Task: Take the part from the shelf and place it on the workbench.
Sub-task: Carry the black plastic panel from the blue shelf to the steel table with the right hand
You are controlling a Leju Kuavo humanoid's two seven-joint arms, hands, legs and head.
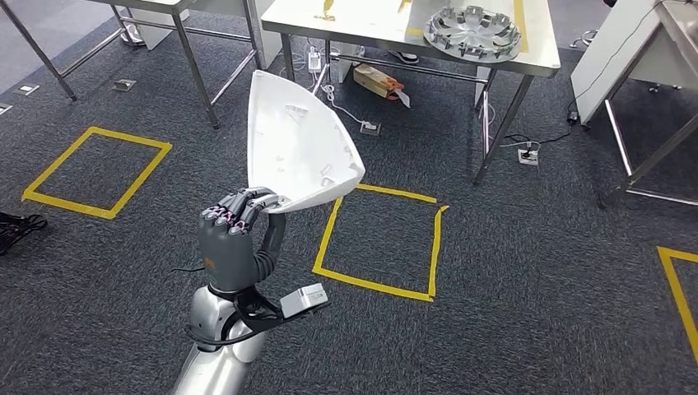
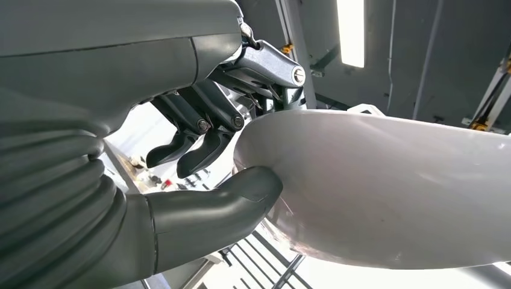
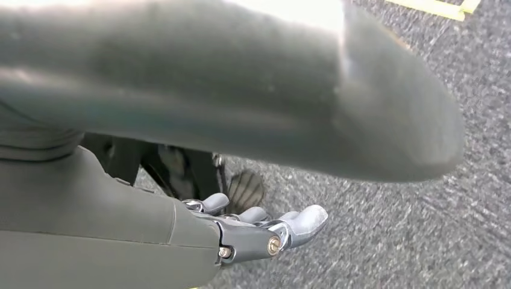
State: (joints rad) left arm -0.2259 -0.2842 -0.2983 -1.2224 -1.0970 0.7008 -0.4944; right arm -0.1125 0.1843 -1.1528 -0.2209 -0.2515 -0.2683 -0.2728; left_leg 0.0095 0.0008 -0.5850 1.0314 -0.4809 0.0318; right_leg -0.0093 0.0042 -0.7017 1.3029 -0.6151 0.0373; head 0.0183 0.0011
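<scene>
- White plastic, smooth and curved: the part (image 1: 300, 144) stands up from my left hand (image 1: 234, 239), gripped at its lower edge only, well above the grey carpet (image 1: 535, 271).
- My thumb (image 2: 235, 195) presses the shell's outer face while my fingers (image 2: 202, 144) hook over its rim, so I judge the hold narrow for so broad a piece.
- Steel workbench (image 1: 535, 59) lies ahead, beyond the yellow tape square (image 1: 383, 239); a silver wheel cover (image 1: 473, 31) already sits on it, so I would aim for the bare top beside that.
- To carry well I should keep the wrist steady and the part upright, since a swing could lever it out of the pinch.
- My right hand (image 3: 265, 232) hangs over the carpet holding nothing, fingers loosely extended; it could steady the free edge if the part tips.
</scene>
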